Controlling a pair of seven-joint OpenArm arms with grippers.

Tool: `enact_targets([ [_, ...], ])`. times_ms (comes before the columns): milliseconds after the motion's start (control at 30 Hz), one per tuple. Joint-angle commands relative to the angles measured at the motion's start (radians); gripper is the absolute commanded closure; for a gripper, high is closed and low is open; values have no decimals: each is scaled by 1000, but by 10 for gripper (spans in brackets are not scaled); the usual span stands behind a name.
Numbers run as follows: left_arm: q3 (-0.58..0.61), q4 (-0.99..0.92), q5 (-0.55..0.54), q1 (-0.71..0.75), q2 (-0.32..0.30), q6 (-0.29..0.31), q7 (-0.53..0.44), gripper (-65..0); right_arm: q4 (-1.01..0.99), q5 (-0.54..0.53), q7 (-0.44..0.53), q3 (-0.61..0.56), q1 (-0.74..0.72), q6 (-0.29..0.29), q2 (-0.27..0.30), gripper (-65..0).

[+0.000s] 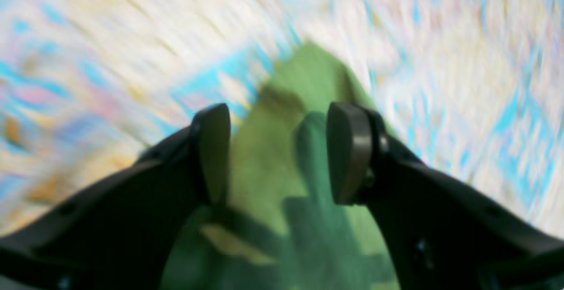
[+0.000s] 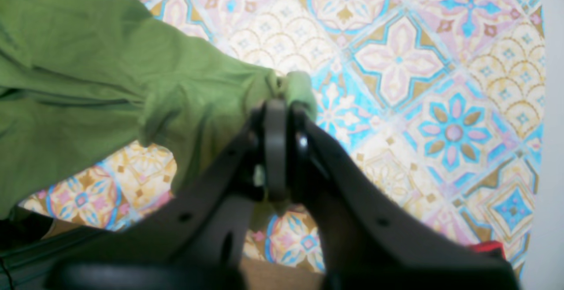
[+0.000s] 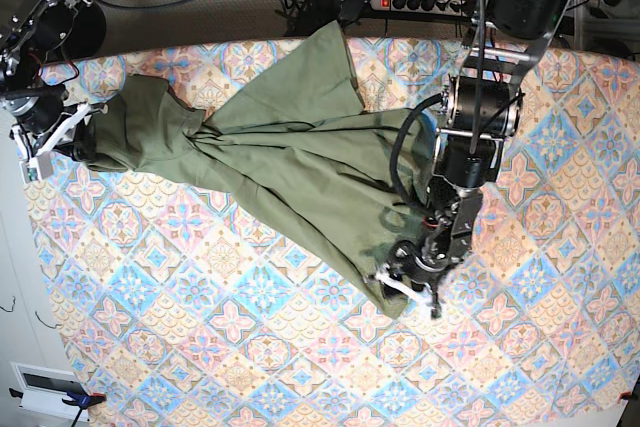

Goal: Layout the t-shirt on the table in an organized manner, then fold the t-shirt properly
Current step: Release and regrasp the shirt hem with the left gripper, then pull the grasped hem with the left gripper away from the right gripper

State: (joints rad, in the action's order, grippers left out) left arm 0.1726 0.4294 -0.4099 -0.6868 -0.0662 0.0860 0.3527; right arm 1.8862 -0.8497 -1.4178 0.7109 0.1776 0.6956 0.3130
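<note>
The olive t-shirt [image 3: 290, 152] sprawls rumpled and diagonal across the patterned table [image 3: 250, 347], one end bunched near the table's edge, the other tapering to a point mid-table. The right gripper [image 2: 282, 105] is clamped tight on a fold of cloth. The left gripper [image 1: 277, 149] stands parted over the pointed corner, gripping nothing. Bare cloth-covered tabletop lies all around; a power strip [image 3: 420, 2] sits beyond the far edge.
</note>
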Motion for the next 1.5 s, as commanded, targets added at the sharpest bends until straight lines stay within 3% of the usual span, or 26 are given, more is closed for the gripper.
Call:
enact_targets([
  [0,35,16,-8,-29,1,5,-4,-349,19,-19,21,6,-10,3,18,-11],
  [133,109,15,-11,-7,1,5,-2,-345,19,-19,21,6,-10,3,18,-11],
  [200,124,15,-11,5,-2,7,32,-309,19,-19,21,8,-10,3,18,-11],
  [267,133,18,-11,17,-2,34,107,-207,19,-19,21,8,-10,3,18,-11],
  [333,133,18,-11,37,-7,97,181,-21,19,-19,21,8,-11,3,19,-11],
  [367,133,24,-8,54,-21,128,213,0,19,-19,21,8,-13,3,19,-11],
  [500,133,201,-7,181,-71,156,340,0,17,-19,21,10,-17,3,19,-11],
  [733,100,782,-13,539,-211,154,547,0,13,-19,21,13,-17,3,22,-11],
  [867,-40,991,-7,683,-229,154,615,0,11,-18,21,13,-17,3,22,-11],
  [1033,-169,1072,-13,726,-229,154,630,0,11,-15,21,6,-19,3,22,-11],
  [1133,-219,1123,-13,752,-229,154,632,-121,11,-15,21,6,-19,3,22,-11],
  [1200,-245,1156,-14,764,-229,154,632,-247,11,-15,21,6,-19,3,22,-11],
  [1300,-276,1222,-56,787,-229,154,632,-387,11,-15,21,6,-19,3,22,-11],
  [1367,-292,1267,-117,798,-231,154,632,-430,11,-15,21,6,-19,3,22,-11],
  [1467,-336,1287,-185,795,-261,154,650,-443,13,-16,21,6,-19,3,22,-11],
])
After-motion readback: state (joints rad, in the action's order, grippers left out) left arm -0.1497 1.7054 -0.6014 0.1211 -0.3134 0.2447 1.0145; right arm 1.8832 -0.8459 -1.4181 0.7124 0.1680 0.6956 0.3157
